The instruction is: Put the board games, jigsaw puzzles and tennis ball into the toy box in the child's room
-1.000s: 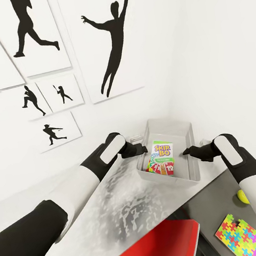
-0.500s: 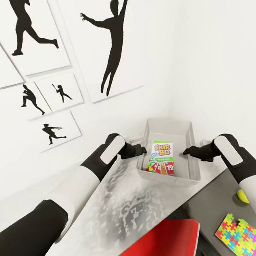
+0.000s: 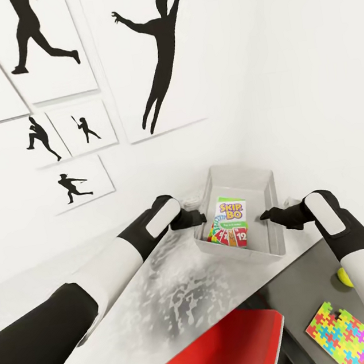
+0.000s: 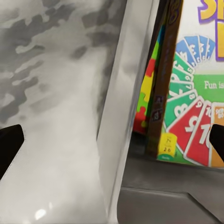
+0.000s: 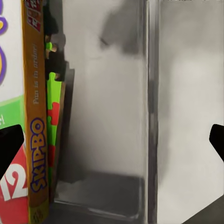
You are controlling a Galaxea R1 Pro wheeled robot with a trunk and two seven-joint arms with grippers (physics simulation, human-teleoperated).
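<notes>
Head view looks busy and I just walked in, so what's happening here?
A two-armed robot is tidying toys. Its open left gripper and right gripper flank the toy box, each straddling a side wall. The SKIP BO game lies inside over a jigsaw puzzle. The tennis ball and another jigsaw wait on the table.

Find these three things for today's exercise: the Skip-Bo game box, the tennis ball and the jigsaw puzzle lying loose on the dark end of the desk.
Skip-Bo game box (image 3: 231,225): head view, on its printed lid.
tennis ball (image 3: 345,279): head view, on its visible yellow-green side.
jigsaw puzzle (image 3: 348,335): head view, mid-sheet.
</notes>
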